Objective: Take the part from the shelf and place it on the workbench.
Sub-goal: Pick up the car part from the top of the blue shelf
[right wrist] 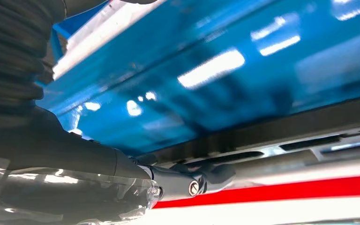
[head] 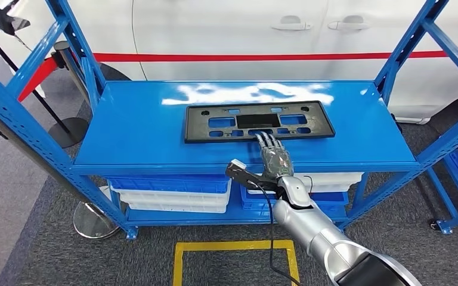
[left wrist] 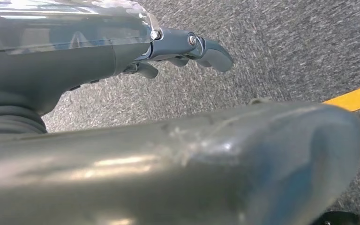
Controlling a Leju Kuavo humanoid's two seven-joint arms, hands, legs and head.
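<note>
One hand works here: the right hand (head: 274, 159) reaches over the shelf's (head: 125, 128) front edge, fingers (head: 268, 142) extended flat and holding nothing, tips at the part's (head: 259, 121) near rim. The left hand (left wrist: 187, 49) hangs over carpet, fingers loosely curled (apparently idle). Lying flat at the shelf's centre, the part sits at twelve o'clock from the right hand, probably for sliding forward.

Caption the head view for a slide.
Right hand reaches the black part lying on the blue shelf.
</note>
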